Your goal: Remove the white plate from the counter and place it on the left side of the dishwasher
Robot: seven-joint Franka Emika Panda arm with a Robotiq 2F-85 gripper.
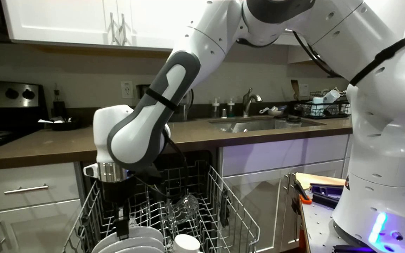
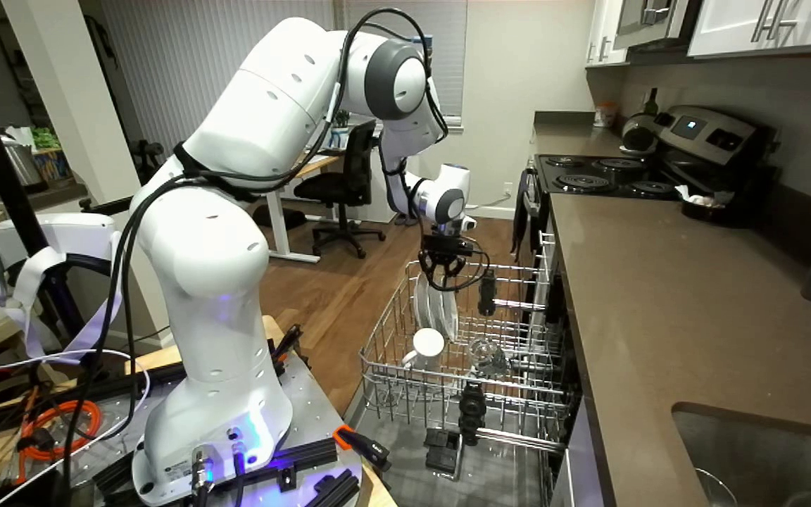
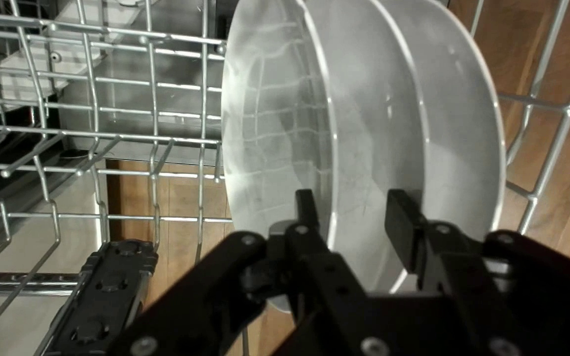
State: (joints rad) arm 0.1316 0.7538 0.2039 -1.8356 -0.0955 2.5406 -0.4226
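In an exterior view the white arm point(image 1: 206, 52) arches from right to left and bends down on the near side of the long brown bench point(image 1: 47, 144), whose straight front edge runs above the dishwasher point(image 2: 490, 479). The dishwasher's door is lowered and its wire rack point(image 1: 236, 200) is out, the raised rims bounding the room for moving at left and right. In the wrist view the wider room lies to the left, over short tines; to the right the rack's wire wall is near.

The white plate point(image 3: 275, 123) is in this rack, on edge, with two more plates point(image 3: 463, 123) lined up just to its right in the wrist view. In an exterior view all three are at the rack's left, near part. A white mug point(image 1: 186, 243) stands just right of them, and a clear glass point(image 1: 188, 207) is on the mug's far side.

An office chair point(image 2: 360, 158) toward the far side shows in an exterior view only; so do the black dish drainer point(image 1: 302, 109) and, smaller, the faucet point(image 1: 247, 105), both at the back of the bench.

The wrist view tells most about the pincer point(image 3: 353, 203): its black fingers point(image 3: 307, 210) are well parted, one on each side of the white plate's rim, and it clamps nothing; whether either finger touches the plate, I cannot tell.
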